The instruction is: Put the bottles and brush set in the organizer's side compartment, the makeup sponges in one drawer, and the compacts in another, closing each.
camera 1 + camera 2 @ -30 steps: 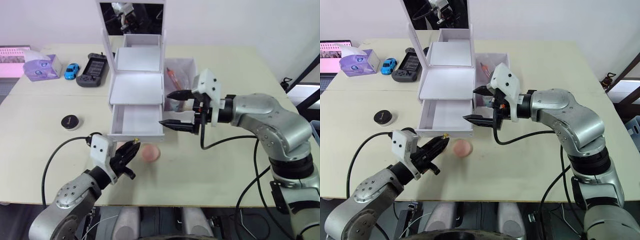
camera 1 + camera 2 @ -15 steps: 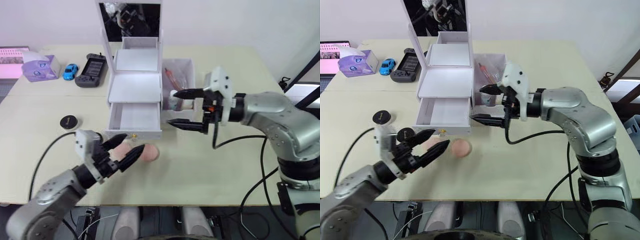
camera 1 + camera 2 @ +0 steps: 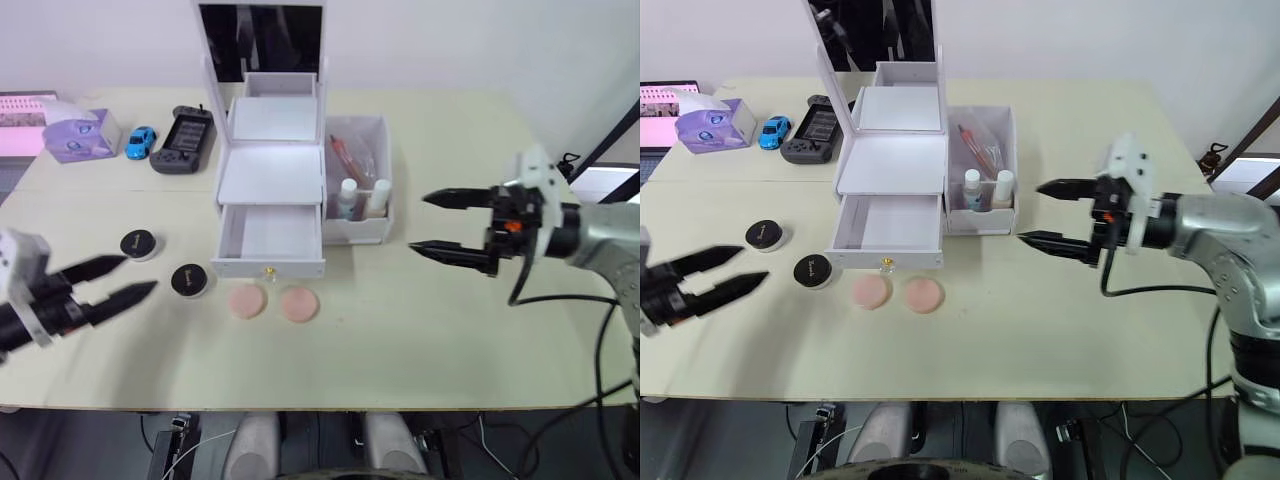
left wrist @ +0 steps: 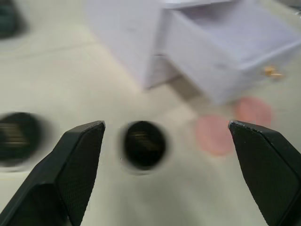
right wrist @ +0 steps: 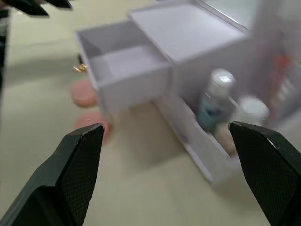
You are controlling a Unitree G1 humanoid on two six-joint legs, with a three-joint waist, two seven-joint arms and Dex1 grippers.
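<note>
Compacts (image 3: pixel 137 243): two black discs on the bench (image 3: pixel 420 330), one left of the organizer, the other (image 3: pixel 189 279) just off the open drawer's left corner.
Left gripper (image 3: pixel 108 280): at far left, above the bench, fingers spread, holding nothing.
Makeup sponges (image 3: pixel 246 300): two pink puffs side by side on the bench, in front of the open drawer; second (image 3: pixel 298 303) beside the first.
Organizer (image 3: pixel 272 175): mirror lid upright, lower drawer (image 3: pixel 270 238) pulled out, empty.
Side compartment (image 3: pixel 366 225): holds two white-capped bottles (image 3: pixel 347 198) upright at front, bagged brush set (image 3: pixel 352 155) behind.
Right gripper (image 3: pixel 444 223): right of organizer, well apart, fingers spread, empty.
</note>
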